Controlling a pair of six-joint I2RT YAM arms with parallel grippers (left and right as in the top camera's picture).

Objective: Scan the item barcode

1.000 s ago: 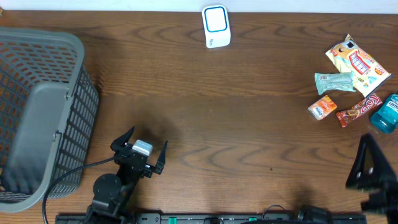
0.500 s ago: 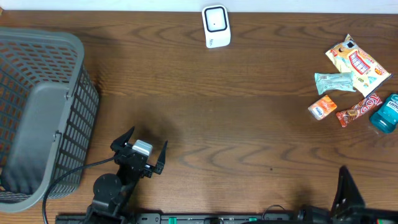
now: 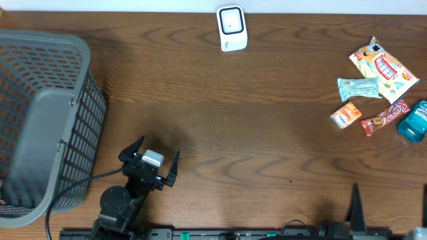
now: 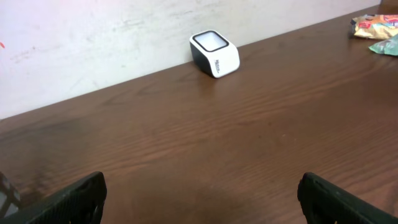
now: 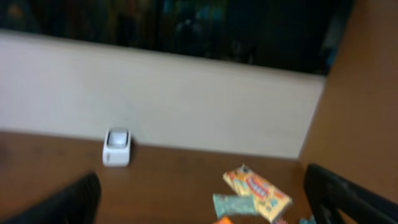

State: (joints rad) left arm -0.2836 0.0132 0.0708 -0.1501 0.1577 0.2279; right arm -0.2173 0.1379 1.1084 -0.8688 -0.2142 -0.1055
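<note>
Brown bench [image 3: 267, 120]: left end effector [image 3: 159, 148], right end effector [image 5: 202, 177] gape empty; crowded snacks [image 3: 377, 67] upper right invite a double grab.

Dark wooden table [image 3: 267, 133], its grain plain under a smooth, faintly shiny finish, fills the overhead frame. At upper centre stands a scanner [image 3: 231, 28] of glossy white plastic with a pale, dark-rimmed top window. At left is a basket [image 3: 90, 127] of matt grey plastic mesh. At right lie crinkled, glossy film wrappers: a yellow snack bag [image 3: 383, 69], a pale green packet [image 3: 357, 87], an orange packet [image 3: 345, 115] and a red bar wrapper [image 3: 385, 117], beside a teal bottle [image 3: 413, 121] of smooth plastic. At lower left, the left gripper [image 3: 160, 146] is matt black with a silvery, metal-looking block. The left wrist view shows a pale wall [image 4: 93, 37], matt and scuffed.
</note>
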